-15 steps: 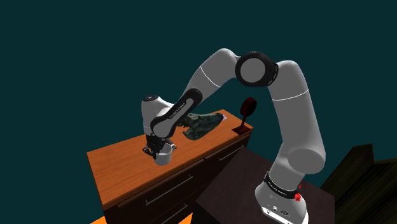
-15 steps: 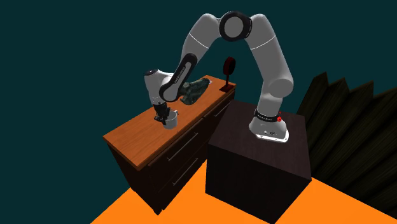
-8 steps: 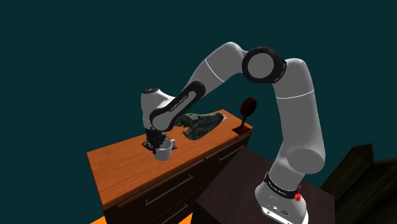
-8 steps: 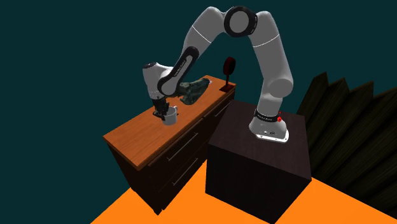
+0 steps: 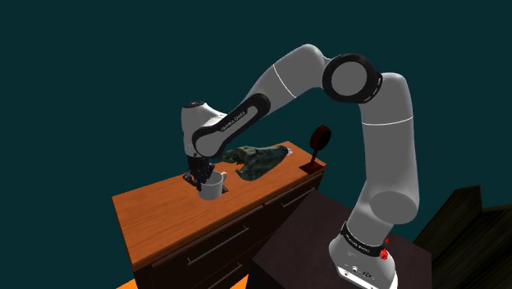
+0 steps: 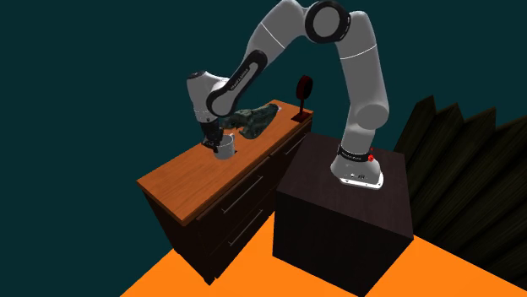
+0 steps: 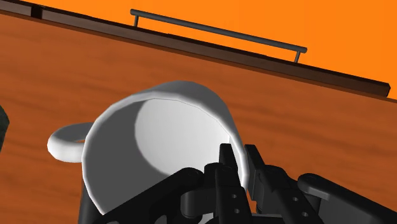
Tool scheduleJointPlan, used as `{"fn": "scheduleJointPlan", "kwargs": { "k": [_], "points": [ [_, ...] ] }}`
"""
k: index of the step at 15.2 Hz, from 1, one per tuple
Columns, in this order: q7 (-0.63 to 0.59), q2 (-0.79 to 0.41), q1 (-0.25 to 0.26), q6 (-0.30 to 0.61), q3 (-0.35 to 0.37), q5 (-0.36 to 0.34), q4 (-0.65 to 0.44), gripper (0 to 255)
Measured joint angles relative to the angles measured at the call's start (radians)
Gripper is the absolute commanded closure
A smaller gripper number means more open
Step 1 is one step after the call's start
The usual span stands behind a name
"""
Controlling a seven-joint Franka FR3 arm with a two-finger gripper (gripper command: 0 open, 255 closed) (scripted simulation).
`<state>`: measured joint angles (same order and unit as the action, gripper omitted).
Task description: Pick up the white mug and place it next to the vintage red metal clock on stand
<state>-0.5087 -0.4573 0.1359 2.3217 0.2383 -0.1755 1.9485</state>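
Shoulder view: a white mug is seen over the middle of a wooden dresser top, its rim pinched by the black gripper of a white arm. A red clock is set at the dresser's far end, well apart from the mug, with a dark green object lying between them.

Second exterior view: the white mug is shown under the gripper, the red clock far behind.

Wrist view: the wall of the white mug is clasped between the two fingers; whether it touches the wood cannot be told.
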Motion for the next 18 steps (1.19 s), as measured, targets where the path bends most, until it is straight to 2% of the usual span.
{"fn": "scheduleJointPlan", "kwargs": {
  "k": [18],
  "points": [
    [0.037, 0.148, -0.018, -0.193, 0.027, 0.055, -0.05, 255]
  ]
}}
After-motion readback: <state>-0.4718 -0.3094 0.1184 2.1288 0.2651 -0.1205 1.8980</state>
